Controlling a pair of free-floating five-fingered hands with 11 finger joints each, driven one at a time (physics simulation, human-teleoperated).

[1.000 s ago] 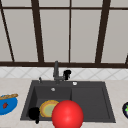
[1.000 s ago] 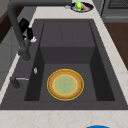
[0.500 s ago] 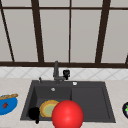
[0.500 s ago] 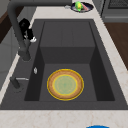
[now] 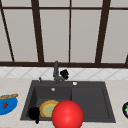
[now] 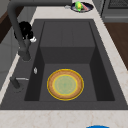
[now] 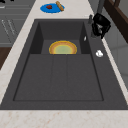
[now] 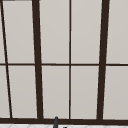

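The right hand (image 5: 64, 74) hangs just beside the faucet (image 5: 56, 71), at its three o'clock, against the sink's (image 5: 90, 100) back rim; its fingers look curled, though I cannot tell whether they grip anything. The left hand (image 5: 34, 113) hovers at the basin's front left corner, at nine o'clock from the yellow plate (image 5: 47, 108) (fingers unclear). A red ball (image 5: 67, 114) fills the front edge. The sink's right half lies open.
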